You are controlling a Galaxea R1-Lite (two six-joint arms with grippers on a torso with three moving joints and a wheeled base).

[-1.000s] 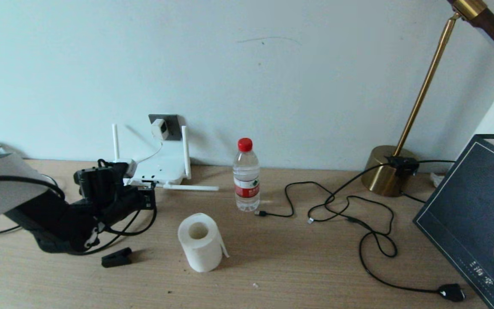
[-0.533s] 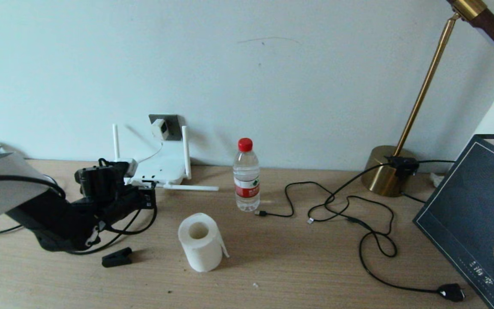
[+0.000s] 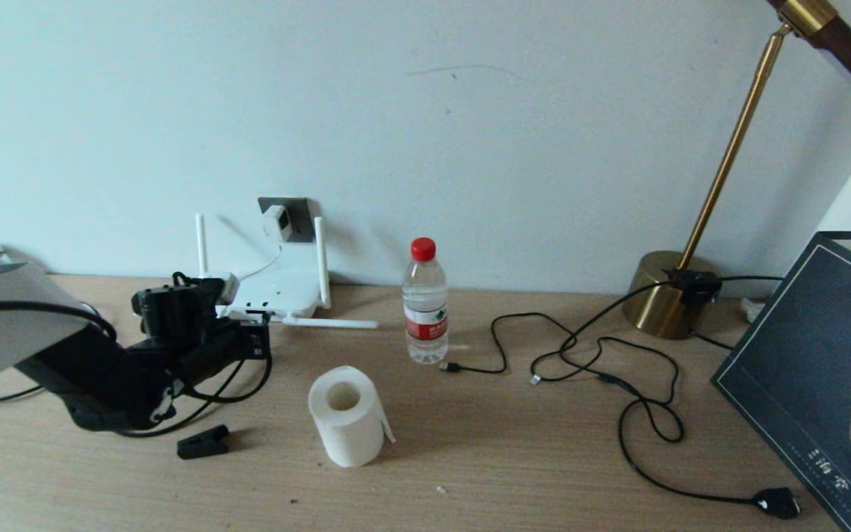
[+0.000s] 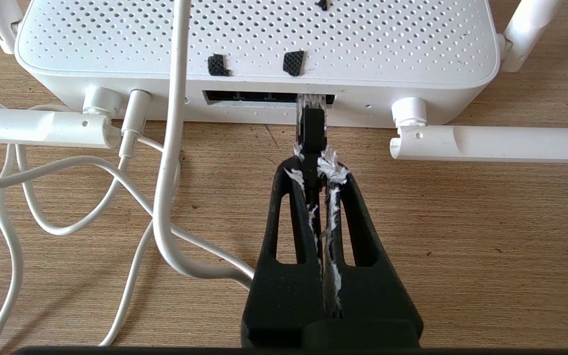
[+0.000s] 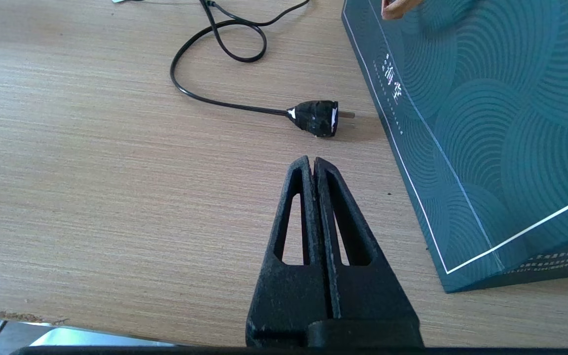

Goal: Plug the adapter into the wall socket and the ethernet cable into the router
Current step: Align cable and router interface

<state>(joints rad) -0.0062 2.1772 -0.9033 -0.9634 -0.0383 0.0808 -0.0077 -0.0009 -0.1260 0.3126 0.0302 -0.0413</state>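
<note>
Surface: wooden surface (image 3: 514, 458) against a pale wall, the work sitting at your ten o'clock.
Left end effector (image 4: 313, 157): low in front of the router (image 3: 278, 290), fingers clamped together on the ethernet cable (image 4: 312, 129).
Ethernet cable: you can see its clear tip at the mouth of the router's port slot; how deep it sits cannot be told.
Adapter (image 3: 276, 222): already in the wall socket (image 3: 294, 209), at twelve o'clock from the router, white cord hanging down.
Progress: judge the adapter half done; the cable looks close to seated, so you still need a final push and release.
Paper roll (image 3: 346, 417): standing, hollow core showing nothing inside.
Water bottle (image 3: 425, 303): capped.
Right end effector (image 5: 312, 163): parked over bare surface near a black plug (image 5: 314, 118), fingers together, nothing held.
</note>
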